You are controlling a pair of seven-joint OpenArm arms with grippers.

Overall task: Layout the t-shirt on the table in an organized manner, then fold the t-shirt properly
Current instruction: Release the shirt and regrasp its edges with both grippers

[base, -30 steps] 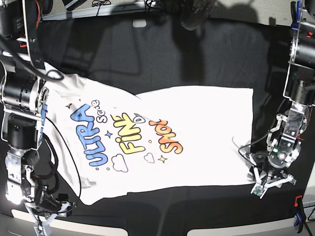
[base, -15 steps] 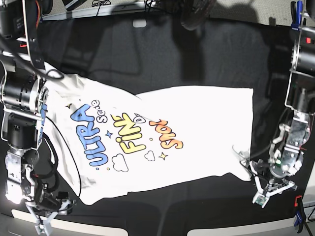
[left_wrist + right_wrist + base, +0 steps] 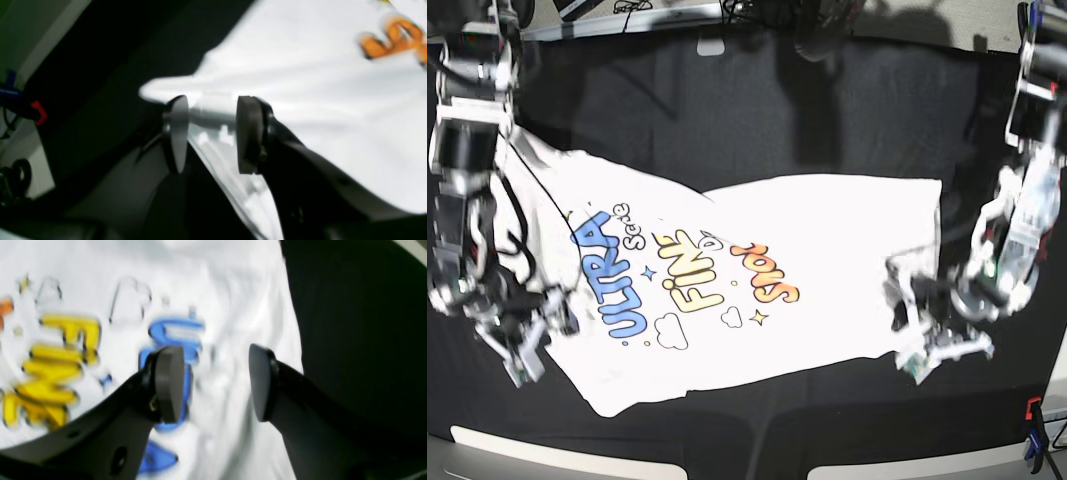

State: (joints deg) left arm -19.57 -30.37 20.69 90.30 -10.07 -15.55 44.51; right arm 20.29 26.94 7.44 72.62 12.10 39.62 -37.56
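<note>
On my left wrist camera, the left pincer has nothing between its two pads, the jaws part closed above the cloth near the shirt's pointed corner. One pad hangs over the edge of the fabric, with black cloth beyond it. The picture is blurred. An orange printed letter shows at the far top of that view.

From the base view, that left pincer is at the shirt's lower corner, on the picture's right, and the corner lies on the black counter beneath it.

My right wrist camera shows the right pincer with its jaws standing wide apart and nothing between them. It hangs over the printed front of the shirt, near the shirt's edge, with blue letters under one finger and yellow letters further off. In the base view the right pincer is at the shirt's opposite side, on the picture's left, just beside the blue lettering.

The t-shirt lies print up across the middle of the counter, mostly spread, one end rumpled by the right arm. A red clamp sits at the counter's near edge.
</note>
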